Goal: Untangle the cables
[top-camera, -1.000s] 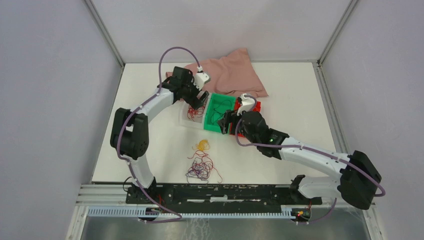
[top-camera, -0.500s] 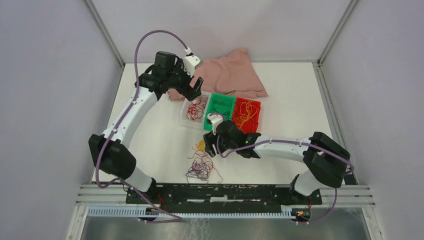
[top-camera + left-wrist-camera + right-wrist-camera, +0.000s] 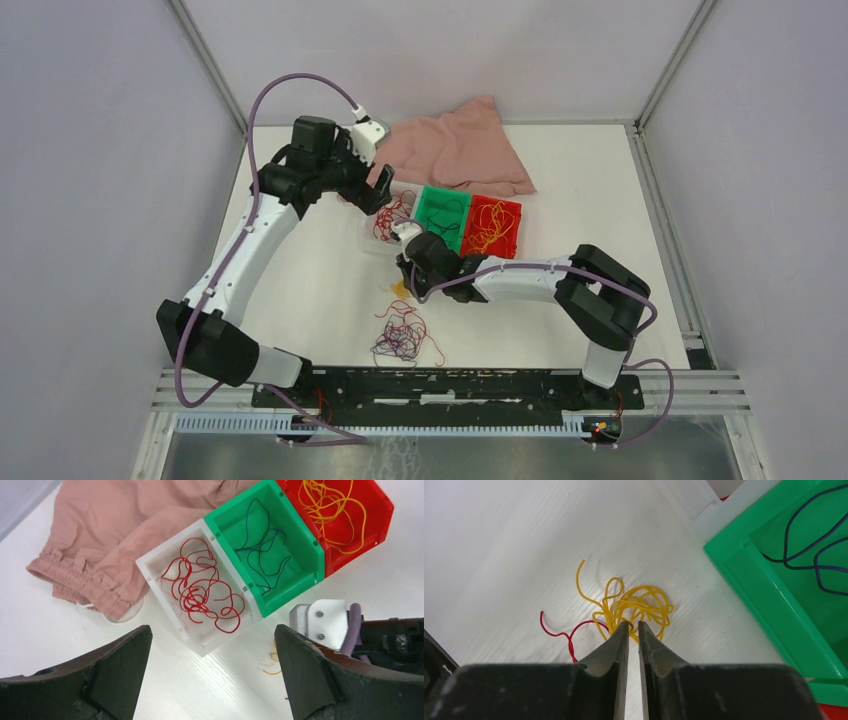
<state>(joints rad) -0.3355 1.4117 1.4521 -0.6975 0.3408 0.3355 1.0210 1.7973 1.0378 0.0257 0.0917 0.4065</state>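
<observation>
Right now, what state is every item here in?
left gripper, open, holding nothing.
right gripper, jaws nearly together at the yellow clump; grip unclear.
white bin, holds red cables.
green bin, holds dark blue cables.
red bin, holds yellow cables.
mixed tangle, knotted, loose on the table.
pink cloth, crumpled.

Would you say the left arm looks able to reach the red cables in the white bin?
Probably yes: the left claw hangs open above the white bin and its red cables, with nothing between; the right claw is off to one side, at the yellow cables.
</observation>
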